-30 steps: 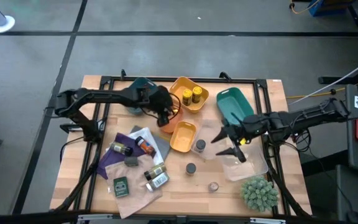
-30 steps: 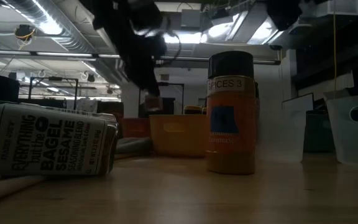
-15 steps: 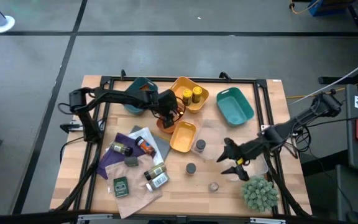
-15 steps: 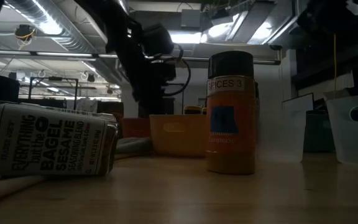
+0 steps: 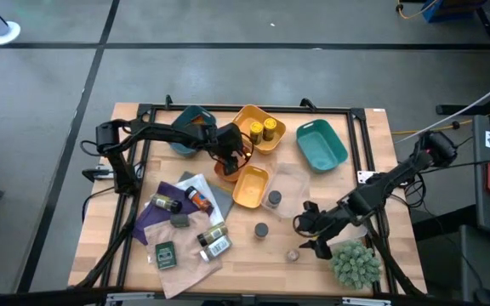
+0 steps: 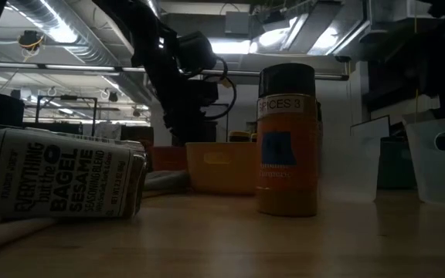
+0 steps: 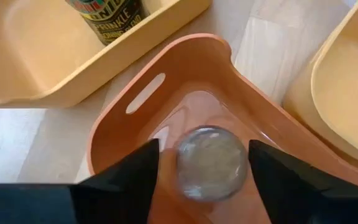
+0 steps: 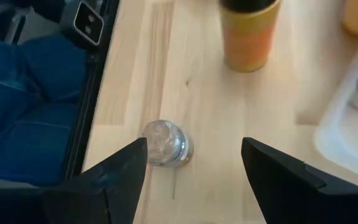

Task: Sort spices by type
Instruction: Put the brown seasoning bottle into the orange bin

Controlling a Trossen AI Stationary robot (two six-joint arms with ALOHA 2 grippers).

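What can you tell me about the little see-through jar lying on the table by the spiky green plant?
The clear jar is small, round and looks like glass or clear plastic. It lies on the bare wooden table near the front edge, touching nothing else. The right gripper hangs above it, fingers open, either side of it in the wrist view.

You can read two labels in the low view:
- Seasoning jar (image 6: 60, 174), lying on its side at left: "EVERYTHING but the BAGEL SESAME SEASONING BLEND".
- Upright amber-orange spice jar (image 6: 287, 139), centre: white tag "SPICES 3"; its blue label below is unreadable.
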